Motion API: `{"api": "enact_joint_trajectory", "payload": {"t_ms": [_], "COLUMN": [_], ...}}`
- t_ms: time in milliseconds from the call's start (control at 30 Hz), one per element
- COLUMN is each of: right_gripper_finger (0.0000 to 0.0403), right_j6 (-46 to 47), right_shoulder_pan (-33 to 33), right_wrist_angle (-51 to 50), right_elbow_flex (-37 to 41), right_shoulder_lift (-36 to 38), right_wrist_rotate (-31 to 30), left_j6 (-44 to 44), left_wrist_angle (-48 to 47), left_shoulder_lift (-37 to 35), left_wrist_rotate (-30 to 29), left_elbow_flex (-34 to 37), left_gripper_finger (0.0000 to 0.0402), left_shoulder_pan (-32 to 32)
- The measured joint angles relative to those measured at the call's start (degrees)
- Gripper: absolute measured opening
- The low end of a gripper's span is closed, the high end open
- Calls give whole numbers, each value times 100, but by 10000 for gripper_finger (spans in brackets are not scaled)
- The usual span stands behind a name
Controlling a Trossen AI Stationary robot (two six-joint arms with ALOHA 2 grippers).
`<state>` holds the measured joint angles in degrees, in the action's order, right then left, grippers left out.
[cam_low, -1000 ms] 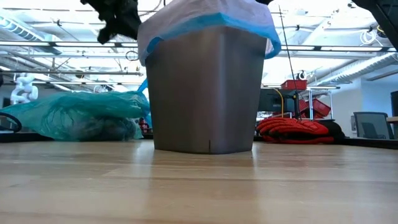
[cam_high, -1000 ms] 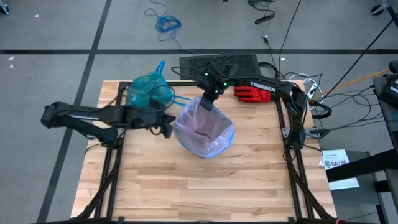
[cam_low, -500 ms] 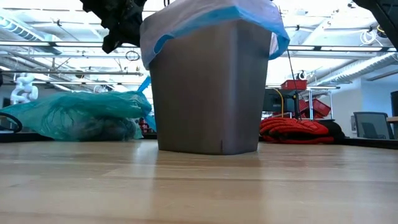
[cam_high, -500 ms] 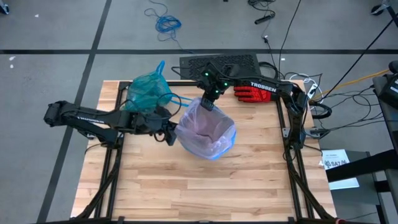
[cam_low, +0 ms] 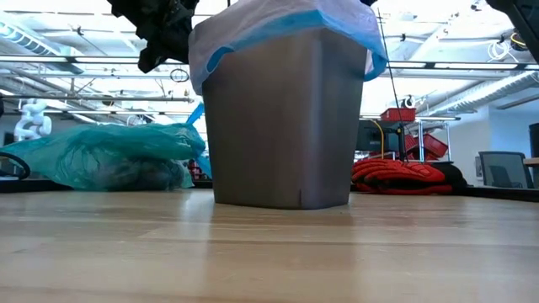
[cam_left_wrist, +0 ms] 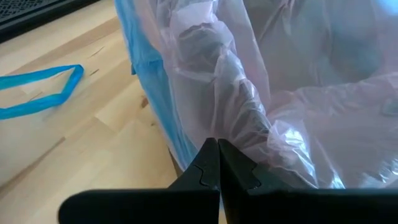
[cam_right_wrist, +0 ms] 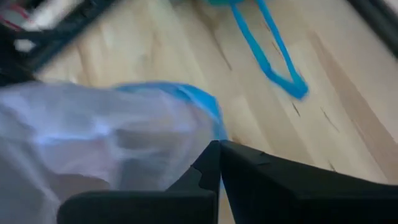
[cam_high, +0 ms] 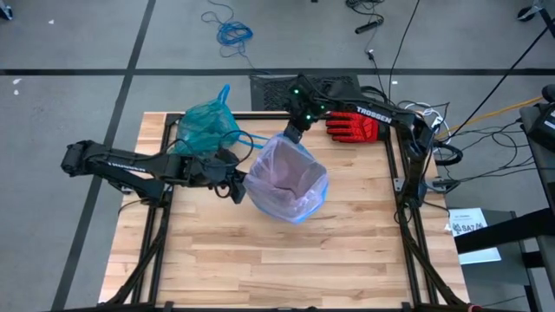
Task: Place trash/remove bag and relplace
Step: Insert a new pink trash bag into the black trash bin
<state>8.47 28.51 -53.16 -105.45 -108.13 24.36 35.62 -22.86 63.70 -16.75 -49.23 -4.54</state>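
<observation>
My wooden table (cam_high: 260,260) carries the grey bin (cam_low: 282,126) near the middle of its far half, now lined with the pale pink-lilac bag (cam_high: 286,178). The filled teal bag (cam_high: 208,126) sits knotted at the far-left corner, out of the bin. My left gripper (cam_high: 236,184) is at the bin's left rim, fingers pressed together with no gap. My right gripper (cam_high: 295,130) hangs over the far rim, fingers also together, seemingly pinching the film. To seat this liner well, I'd tug the blue hem down evenly, 1 side at a time.
</observation>
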Motion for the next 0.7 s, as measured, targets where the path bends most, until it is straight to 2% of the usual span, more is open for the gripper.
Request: {"api": "enact_joint_trajectory", "payload": {"t_ms": [400, 567, 700], "right_gripper_finger": [0, 0, 0], "right_j6": [-151, -162, -184], "right_shoulder_pan": [-9, 26, 156], "right_wrist_angle": [-617, -818, -740], "right_elbow_flex": [0, 0, 0], "right_shoulder_lift": [-429, -482, -285], "right_wrist_rotate": [-7, 259, -162], "left_j6": [-2, -2, -2], "left_wrist_angle": [3, 4, 5], "left_shoulder_lift": [0, 0, 0], "left_wrist_rotate": [0, -2, -2], "left_elbow_flex": [0, 0, 0], "left_gripper_finger": [0, 0, 0], "left_shoulder_pan": [0, 0, 0]}}
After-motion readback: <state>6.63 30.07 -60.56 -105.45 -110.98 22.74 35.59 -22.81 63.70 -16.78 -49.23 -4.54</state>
